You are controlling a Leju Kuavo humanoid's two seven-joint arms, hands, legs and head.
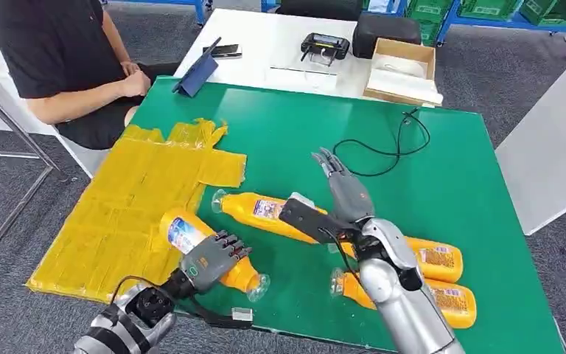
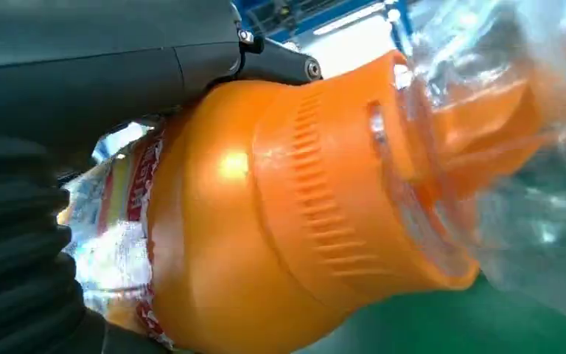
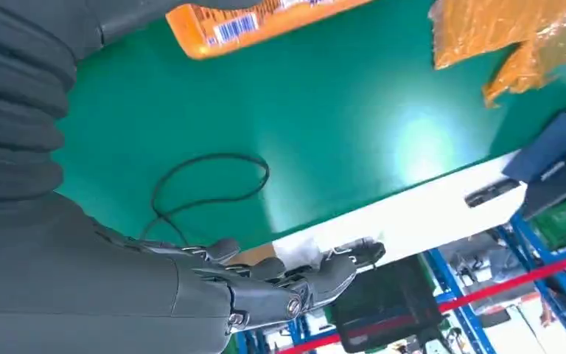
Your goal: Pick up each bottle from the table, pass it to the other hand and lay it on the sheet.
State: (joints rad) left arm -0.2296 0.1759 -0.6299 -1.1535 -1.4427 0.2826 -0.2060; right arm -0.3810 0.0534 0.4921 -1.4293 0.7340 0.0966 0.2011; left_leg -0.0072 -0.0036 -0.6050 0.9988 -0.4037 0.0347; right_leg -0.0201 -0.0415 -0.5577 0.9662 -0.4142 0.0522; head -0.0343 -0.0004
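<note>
Orange bottle (image 1: 208, 249) at left hand (image 1: 210, 259) fingers (image 1: 230, 242), right hand (image 1: 343, 193) spread

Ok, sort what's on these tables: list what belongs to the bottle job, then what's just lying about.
Job:
bottle at left hand
three bottles lying on green table
yellow sheet
right hand, open

Lying about:
black cable
cardboard box
tablet
phone
controller
</note>
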